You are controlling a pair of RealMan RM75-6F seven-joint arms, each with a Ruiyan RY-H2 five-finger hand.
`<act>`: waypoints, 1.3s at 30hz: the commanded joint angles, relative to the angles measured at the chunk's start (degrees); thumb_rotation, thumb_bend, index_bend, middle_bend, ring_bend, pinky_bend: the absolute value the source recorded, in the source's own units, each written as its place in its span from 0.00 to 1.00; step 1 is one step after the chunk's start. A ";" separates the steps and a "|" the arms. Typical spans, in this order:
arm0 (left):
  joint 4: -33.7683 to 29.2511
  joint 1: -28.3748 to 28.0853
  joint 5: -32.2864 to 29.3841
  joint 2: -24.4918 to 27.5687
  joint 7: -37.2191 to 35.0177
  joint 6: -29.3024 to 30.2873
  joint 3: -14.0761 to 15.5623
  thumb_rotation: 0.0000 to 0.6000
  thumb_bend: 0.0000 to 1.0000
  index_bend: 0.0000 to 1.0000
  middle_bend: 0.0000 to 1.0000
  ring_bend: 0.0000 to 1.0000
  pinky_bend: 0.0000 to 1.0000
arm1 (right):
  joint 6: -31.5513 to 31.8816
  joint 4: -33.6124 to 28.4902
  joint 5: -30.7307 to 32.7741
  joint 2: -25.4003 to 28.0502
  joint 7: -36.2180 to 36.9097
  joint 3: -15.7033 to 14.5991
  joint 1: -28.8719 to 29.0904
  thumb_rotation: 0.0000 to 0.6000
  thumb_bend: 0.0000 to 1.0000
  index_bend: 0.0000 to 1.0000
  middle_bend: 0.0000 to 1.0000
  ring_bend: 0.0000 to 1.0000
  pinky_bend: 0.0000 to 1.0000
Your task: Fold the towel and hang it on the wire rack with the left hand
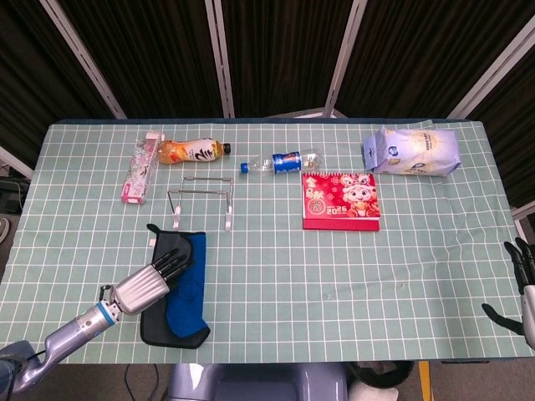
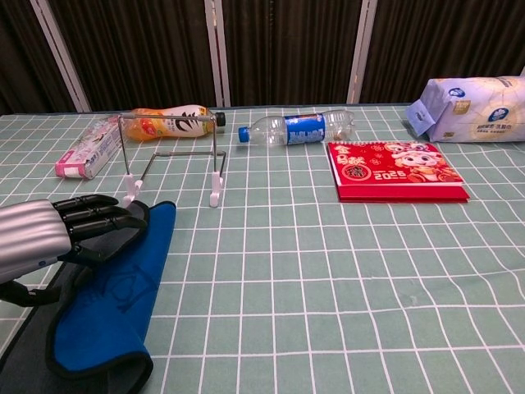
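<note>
Dark grey towel w/ blue inner face [image 1: 177, 284] lies flat on the green gridded counter [image 1: 334, 276] at the near-left edge, just in front of the bare wire rack [image 1: 201, 200], not touching it. One side is turned over so the blue face shows as a long strip. Left hand [image 1: 149, 282] sits on the towel's left part, fingers [image 2: 94, 215] extended and fairly flat, pointing toward the rack; whether any cloth is pinched under them I can't tell, looks more like pressing than gripping. Right hand [image 1: 522, 280] is at the far right counter edge, fingers apart, holding nothing, well clear. Judgement: fold approx half done. To do this step well: flatten the turned-over flap so edges line up, keep the fold crease straight, then get fingers under the folded mid-section before lifting, so both halves drape evenly over the rack's top bar w/o knocking its light frame.
</note>
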 commanded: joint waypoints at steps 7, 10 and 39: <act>1.20 0.53 -0.45 0.25 -0.33 0.09 -0.73 1.00 0.45 0.58 0.00 0.00 0.00 | -0.01 -0.02 -0.08 -0.02 -0.04 -0.01 0.04 1.00 0.00 0.01 0.00 0.00 0.00; 1.26 0.55 -0.43 0.17 -0.20 -0.42 -0.75 1.00 0.45 0.57 0.00 0.00 0.00 | 0.20 -0.09 -0.28 -0.06 -0.16 -0.07 -0.03 1.00 0.00 0.01 0.00 0.00 0.00; -7.11 6.04 4.03 9.81 -4.52 8.19 2.36 1.00 0.18 0.38 0.00 0.00 0.00 | 2.02 -0.76 -2.50 0.63 0.89 -0.72 -0.78 1.00 0.00 0.01 0.00 0.00 0.00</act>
